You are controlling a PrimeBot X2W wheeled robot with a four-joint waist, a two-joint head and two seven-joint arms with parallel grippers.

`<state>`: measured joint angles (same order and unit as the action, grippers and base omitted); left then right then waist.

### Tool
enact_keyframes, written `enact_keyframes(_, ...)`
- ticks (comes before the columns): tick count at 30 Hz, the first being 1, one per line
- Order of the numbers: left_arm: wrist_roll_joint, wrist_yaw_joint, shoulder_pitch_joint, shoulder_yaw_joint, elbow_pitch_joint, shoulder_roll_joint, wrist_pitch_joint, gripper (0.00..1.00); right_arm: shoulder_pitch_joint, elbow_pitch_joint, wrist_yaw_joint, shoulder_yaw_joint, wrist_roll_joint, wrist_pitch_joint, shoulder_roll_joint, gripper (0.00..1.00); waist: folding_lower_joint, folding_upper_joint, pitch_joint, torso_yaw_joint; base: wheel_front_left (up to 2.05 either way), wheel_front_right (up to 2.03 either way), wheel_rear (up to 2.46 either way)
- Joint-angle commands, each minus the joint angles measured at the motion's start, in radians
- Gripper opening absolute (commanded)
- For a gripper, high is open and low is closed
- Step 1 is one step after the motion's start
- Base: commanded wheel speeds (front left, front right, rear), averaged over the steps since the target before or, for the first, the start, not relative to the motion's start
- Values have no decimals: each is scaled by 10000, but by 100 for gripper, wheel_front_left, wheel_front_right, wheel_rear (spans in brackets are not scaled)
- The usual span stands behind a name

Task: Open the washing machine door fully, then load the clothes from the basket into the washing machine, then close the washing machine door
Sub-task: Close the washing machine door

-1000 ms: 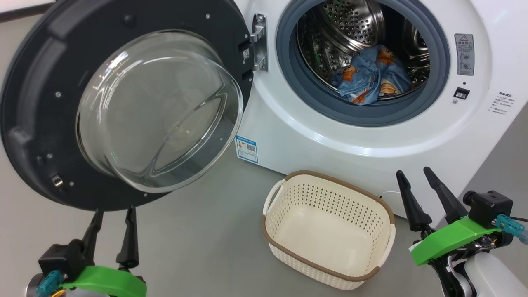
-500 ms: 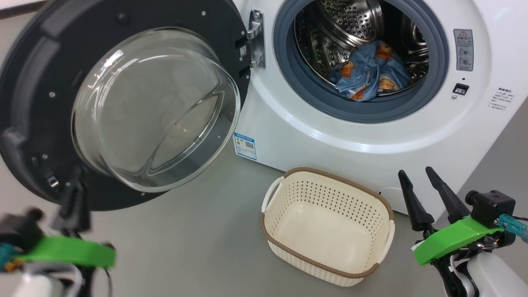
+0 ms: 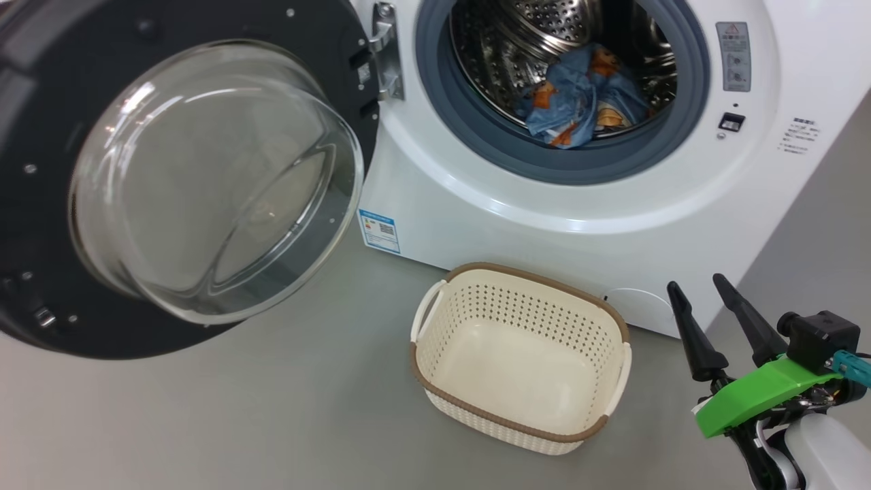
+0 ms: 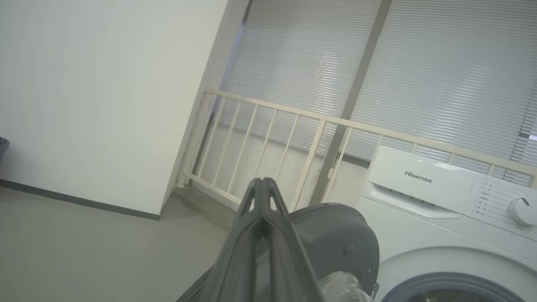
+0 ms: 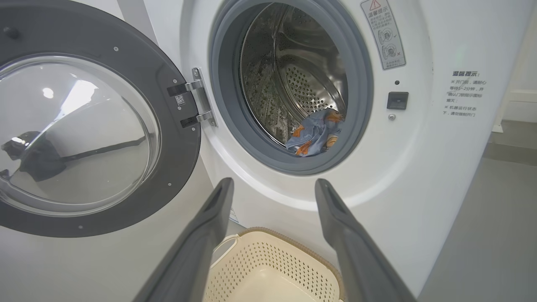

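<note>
Right jaws wide, near basket (image 3: pixel 518 312) rim

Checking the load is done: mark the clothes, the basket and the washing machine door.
the clothes (image 3: pixel 578 95), head view, middle of the blue bundle.
the basket (image 3: pixel 524 316), head view, perforated back wall.
the washing machine door (image 3: pixel 204 20), head view, upper part of the black ring.

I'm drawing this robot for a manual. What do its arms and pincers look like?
The right pincer has two long, tapering black fingers on a bright green bracket, with a black camera block, a teal connector and a white forearm. The left pincer is dark grey, with small triangular cut-outs near its tips.
</note>
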<state>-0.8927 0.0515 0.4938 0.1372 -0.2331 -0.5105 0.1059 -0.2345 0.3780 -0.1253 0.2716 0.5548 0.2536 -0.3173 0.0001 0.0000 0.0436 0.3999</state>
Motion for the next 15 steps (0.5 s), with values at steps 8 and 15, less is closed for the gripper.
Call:
enact_keyframes(8, -2828, 465, 1654, 2380, -2674, -1236, -1019, 0, -470, -227, -54, 160, -17, 25, -638, 100, -1, 0, 444, -647, 0, 0, 0)
enact_keyframes(15, -4668, 627, 2312, 3790, -5083, -1602, -1740, 0, -611, -495, -54, 212, -50, -202, -934, 100, -1, 0, 728, -1084, 0, 0, 0)
